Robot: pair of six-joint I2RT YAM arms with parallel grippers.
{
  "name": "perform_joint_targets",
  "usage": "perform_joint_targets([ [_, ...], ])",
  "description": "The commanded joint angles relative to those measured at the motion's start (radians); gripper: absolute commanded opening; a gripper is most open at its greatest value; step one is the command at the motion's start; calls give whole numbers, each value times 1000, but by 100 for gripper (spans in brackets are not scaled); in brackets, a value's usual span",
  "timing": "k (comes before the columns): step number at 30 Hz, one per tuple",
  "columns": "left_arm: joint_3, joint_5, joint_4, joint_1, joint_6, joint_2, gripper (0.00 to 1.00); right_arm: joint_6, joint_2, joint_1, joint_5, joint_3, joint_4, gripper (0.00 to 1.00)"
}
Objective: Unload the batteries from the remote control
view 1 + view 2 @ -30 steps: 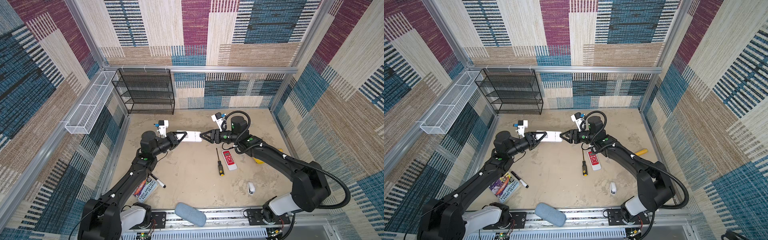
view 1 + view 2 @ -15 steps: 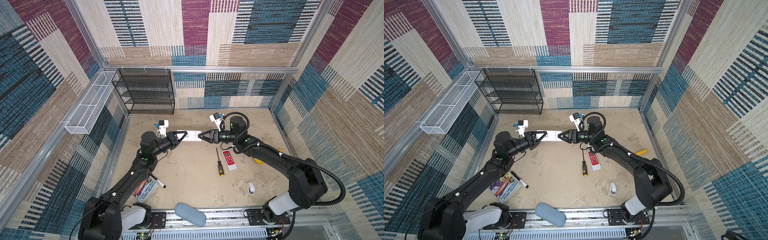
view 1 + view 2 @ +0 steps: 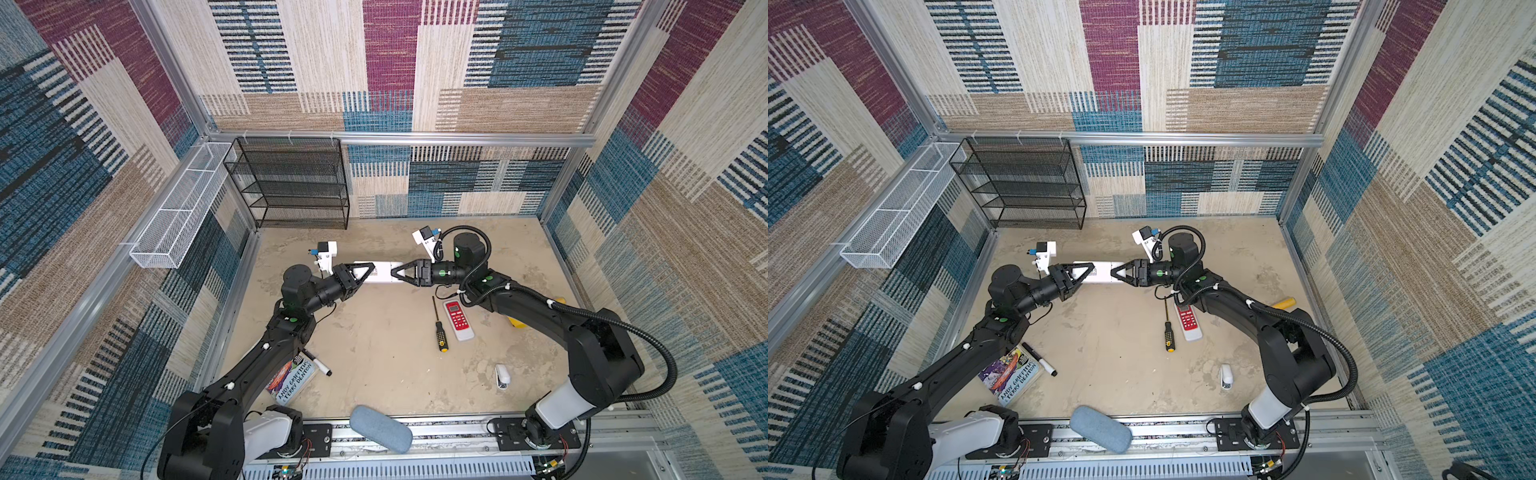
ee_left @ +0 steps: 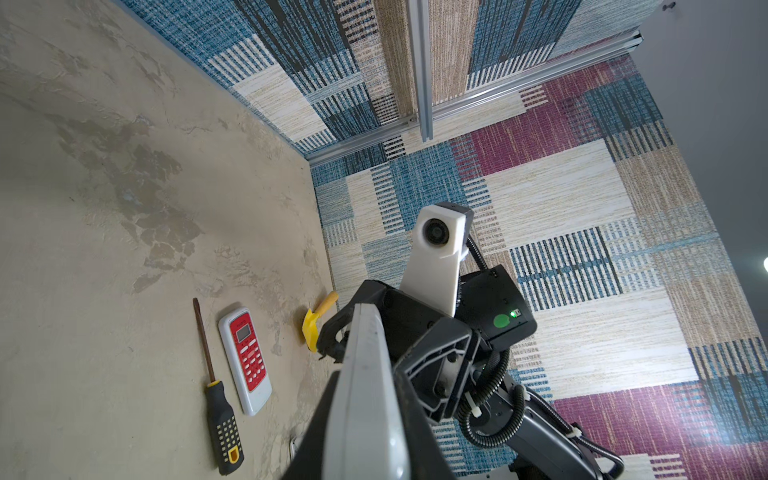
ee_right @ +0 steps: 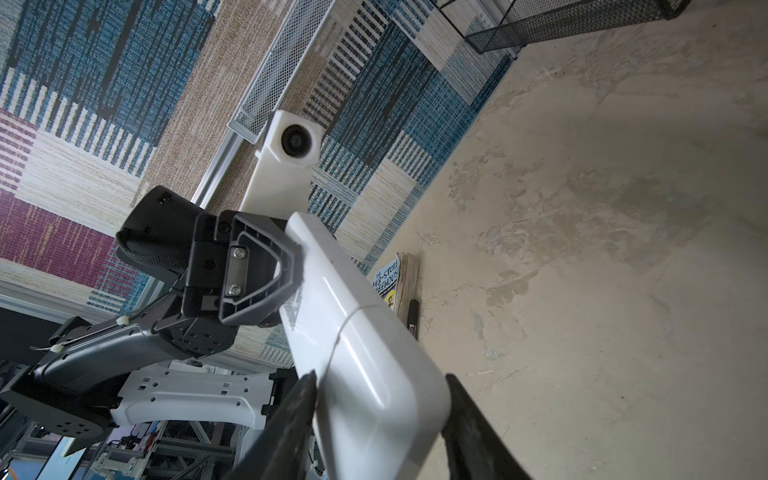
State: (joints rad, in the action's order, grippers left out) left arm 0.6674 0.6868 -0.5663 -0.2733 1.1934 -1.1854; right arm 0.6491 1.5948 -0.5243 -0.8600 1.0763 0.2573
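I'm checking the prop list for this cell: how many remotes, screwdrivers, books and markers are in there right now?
Remotes: 2 (white remote, red-and-white remote)
Screwdriver: 1
Book: 1
Marker: 1
Total: 5

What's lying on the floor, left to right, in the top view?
Book → black marker → black-and-yellow screwdriver → red remote control → small white object → yellow tool, partly hidden under the right arm.
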Motion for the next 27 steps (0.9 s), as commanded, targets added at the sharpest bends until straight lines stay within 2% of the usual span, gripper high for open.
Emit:
perform_joint_targets([
  [1,0,15,-82,0,15,8,3,9,2,0,10,-7,39,48],
  [8,5,16,-93,2,28,12,2,10,-2,7,26,-18,32,44],
  [22,3,4,-76,2,25,14,2,18,-3,27,-12,-7,38,48],
  [27,7,-10,-57,2,12,9,2,17,-1,27,-3,-7,23,47],
])
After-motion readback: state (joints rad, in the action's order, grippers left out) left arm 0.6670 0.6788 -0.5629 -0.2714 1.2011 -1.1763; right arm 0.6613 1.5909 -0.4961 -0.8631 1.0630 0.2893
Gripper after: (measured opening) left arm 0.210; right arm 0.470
